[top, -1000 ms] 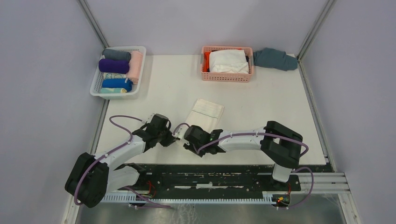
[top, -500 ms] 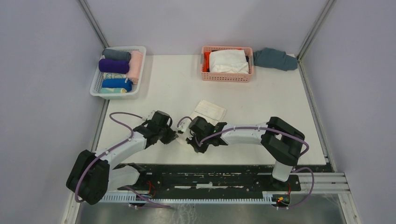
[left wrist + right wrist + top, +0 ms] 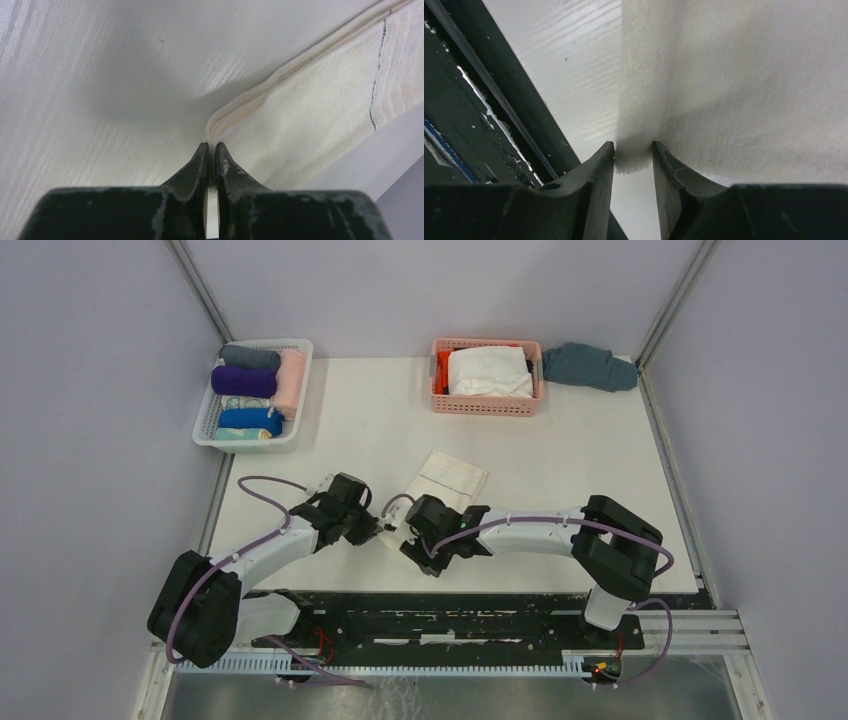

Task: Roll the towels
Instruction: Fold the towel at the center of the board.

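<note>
Left gripper point(image 3: 210, 146) nips the towel point(image 3: 310, 115) corner; right gripper point(image 3: 634, 148) clamps its edge.

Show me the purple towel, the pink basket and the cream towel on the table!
purple towel point(image 3: 243, 381), top view, middle of the roll.
pink basket point(image 3: 487, 406), top view, its near wall.
cream towel point(image 3: 452, 476), top view, its flat far half.

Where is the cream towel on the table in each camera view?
Top external: cream towel at centre, ahead of both arms.
Left wrist: cream towel fills right half, corner pinched by left tool.
Right wrist: cream towel upper right, edge in right tool.
Shared landmark: white table.
</note>
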{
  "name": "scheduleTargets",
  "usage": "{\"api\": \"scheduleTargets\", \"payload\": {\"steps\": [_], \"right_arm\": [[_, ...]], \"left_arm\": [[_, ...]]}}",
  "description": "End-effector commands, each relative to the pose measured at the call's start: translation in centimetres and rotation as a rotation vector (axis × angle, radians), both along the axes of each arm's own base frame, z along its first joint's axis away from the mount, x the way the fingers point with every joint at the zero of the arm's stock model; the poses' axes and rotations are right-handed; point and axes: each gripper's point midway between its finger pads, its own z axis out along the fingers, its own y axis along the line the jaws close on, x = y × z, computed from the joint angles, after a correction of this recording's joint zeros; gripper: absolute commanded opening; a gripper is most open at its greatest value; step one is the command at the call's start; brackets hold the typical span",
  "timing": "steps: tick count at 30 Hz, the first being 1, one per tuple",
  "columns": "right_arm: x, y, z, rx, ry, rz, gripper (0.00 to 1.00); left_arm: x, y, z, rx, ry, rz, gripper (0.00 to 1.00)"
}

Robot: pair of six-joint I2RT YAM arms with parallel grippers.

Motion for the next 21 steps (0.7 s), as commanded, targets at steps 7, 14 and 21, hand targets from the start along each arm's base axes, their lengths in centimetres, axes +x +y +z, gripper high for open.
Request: {"api": "scheduleTargets", "payload": {"steps": [7,14,21], "right_arm": [[-0.2,-1.8,-0.1,-0.142,-0.21,-0.102,0.44],[-0.6,-0.3,1.8,-0.067,-0.221,-0.077,0.5],[0.9,3.3,4.7,0.089,-0.278,-0.099,0.6]], "left_arm": [[1.9,0.0,1.6,-0.021,-0.079,0.046,0.03],[1.6,0.0,1.3,-0.025,-0.07,0.044,0.03],[1.4,0.2,1.3,-0.023,-0.072,0.051,0.03]]}}
